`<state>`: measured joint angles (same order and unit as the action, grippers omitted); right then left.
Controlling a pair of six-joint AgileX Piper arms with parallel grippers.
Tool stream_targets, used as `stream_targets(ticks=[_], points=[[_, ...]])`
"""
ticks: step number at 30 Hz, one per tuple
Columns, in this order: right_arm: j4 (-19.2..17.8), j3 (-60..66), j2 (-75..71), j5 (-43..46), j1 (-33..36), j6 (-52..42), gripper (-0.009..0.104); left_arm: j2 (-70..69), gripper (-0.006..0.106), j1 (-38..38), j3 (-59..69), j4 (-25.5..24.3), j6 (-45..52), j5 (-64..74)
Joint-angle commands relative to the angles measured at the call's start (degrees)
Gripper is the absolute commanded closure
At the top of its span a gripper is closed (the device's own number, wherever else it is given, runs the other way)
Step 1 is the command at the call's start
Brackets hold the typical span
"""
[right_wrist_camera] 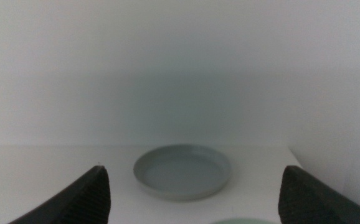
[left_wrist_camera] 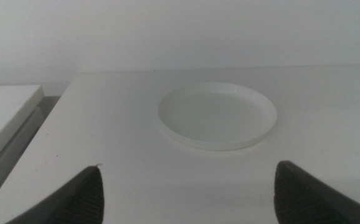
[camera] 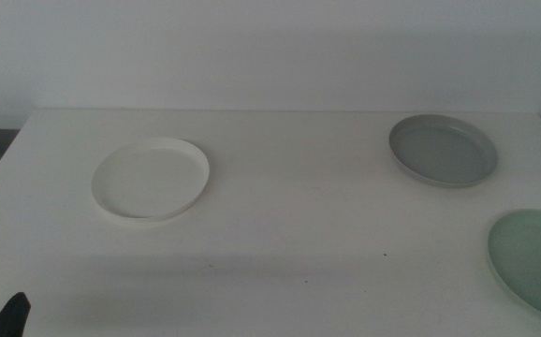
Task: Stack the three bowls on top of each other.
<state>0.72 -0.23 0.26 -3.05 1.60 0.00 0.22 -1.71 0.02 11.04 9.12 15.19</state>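
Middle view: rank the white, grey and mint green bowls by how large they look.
1. White bowl, nearer the camera, so not surely larger.
2. Grey bowl, farther back.
Unranked: mint green bowl, cut off by the picture's edge.

A white table (camera: pixel 289 225) fills most of the middle view, its top matte and evenly pale, with a few tiny dark specks toward its near edge. Directly behind the table stands a plain wall (camera: pixel 270 47), whitish grey and unmarked. The light is dim and soft, so the wall behind the table darkens toward its middle in the right wrist view. Beside the table's left end, apart from it across a dark gap, sits a lower white surface (left_wrist_camera: pixel 5 115) with a straight edge; what it belongs to cannot be told.
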Motion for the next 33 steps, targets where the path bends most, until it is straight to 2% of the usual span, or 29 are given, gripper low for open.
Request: stream_targets(ticks=[1, 4, 9, 12, 17, 20, 23, 27, 33], points=[[-0.35, 0.23, -0.26, 2.19, 0.1, 0.0, 0.002, -0.22, 0.007, 0.02, -0.02, -0.07, -0.1, -0.73], [1.38, 0.23, -0.26, 1.62, 0.1, 1.76, 0.002, -0.22, 0.007, 0.02, -0.02, -0.07, -0.1, -0.73], [2.47, -7.41, 3.96, -6.47, 0.1, 3.39, 0.002, -0.22, 0.007, 0.02, -0.02, -0.07, -0.1, -0.73], [2.47, -15.84, 11.84, -14.85, 0.1, 3.39, 0.002, -0.22, 0.007, 0.02, -0.02, -0.07, -0.1, -0.73], [3.31, -31.28, 26.7, -36.49, 0.1, 3.39, 0.002, -0.22, 0.007, 0.02, -0.02, -0.07, -0.1, -0.73], [3.3, -37.1, 32.84, -44.17, 0.1, 3.39, 0.002, -0.22, 0.007, 0.02, -0.02, -0.07, 0.05, -0.73], [3.89, -39.24, 36.4, -44.88, 0.1, 3.83, 0.002, -0.22, 0.007, 0.02, -0.02, -0.07, 0.05, -0.73], [6.58, -39.37, 38.0, -46.96, 0.1, 3.35, 0.002, -0.22, 0.007, 0.02, -0.02, -0.07, -0.09, -0.73], [6.76, -39.37, 38.39, -47.9, 0.1, 3.64, 0.002, -0.22, 0.007, 0.02, -0.02, -0.07, -0.09, -0.73]])
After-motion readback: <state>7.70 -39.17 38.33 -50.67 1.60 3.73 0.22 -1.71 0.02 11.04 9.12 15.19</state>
